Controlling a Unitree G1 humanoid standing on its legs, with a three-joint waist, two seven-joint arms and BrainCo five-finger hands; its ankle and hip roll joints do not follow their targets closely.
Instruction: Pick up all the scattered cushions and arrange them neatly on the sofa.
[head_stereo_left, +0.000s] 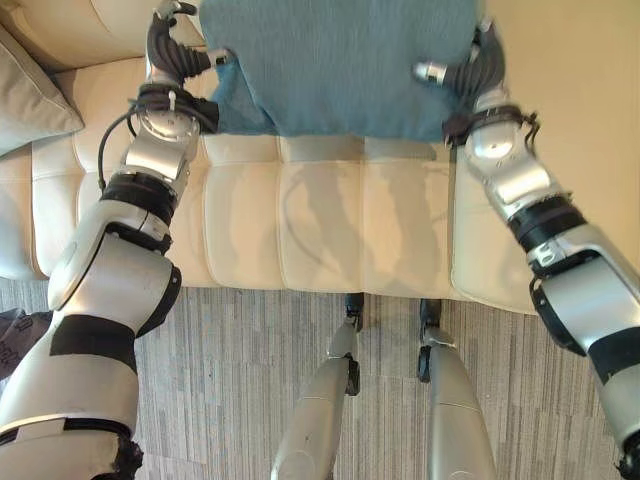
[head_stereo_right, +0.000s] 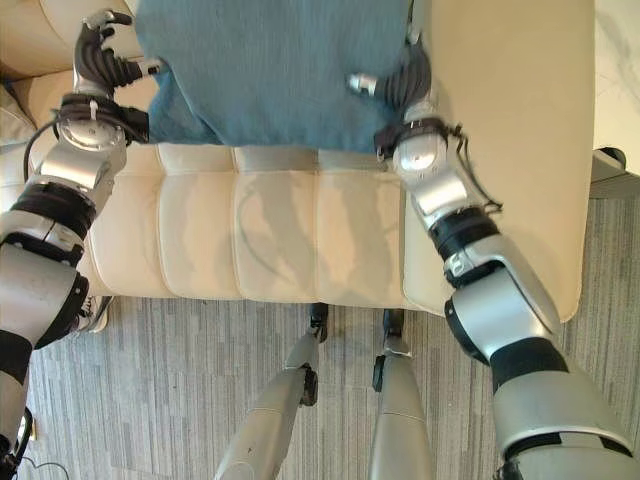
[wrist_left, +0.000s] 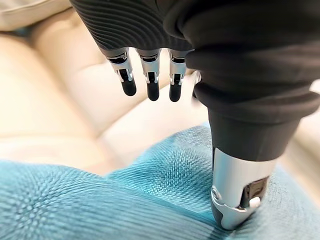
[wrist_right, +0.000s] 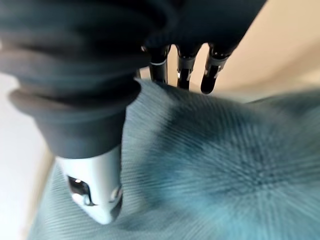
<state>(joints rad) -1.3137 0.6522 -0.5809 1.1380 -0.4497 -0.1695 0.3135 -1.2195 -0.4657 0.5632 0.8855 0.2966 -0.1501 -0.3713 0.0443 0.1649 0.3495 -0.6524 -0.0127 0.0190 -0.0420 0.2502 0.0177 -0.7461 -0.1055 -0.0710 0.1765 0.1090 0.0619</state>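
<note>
Teal ribbed-weave cushion (head_stereo_left: 340, 65), square and soft, over the seat of the cream leather sofa (head_stereo_left: 330, 230) with its padded, stitched panels. Being let go at both lower corners: left hand (head_stereo_left: 178, 50) with thumb pressed onto the knit and fingers straight and apart, right hand (head_stereo_left: 470, 68) opening likewise. Beige cushion (head_stereo_left: 30, 95) lying at the sofa's left end. Grey striped carpet (head_stereo_left: 260, 370) below.

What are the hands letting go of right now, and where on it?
Both are letting go of the blue cushion: left hand at its left edge, right hand at its right edge, above the sofa.
</note>
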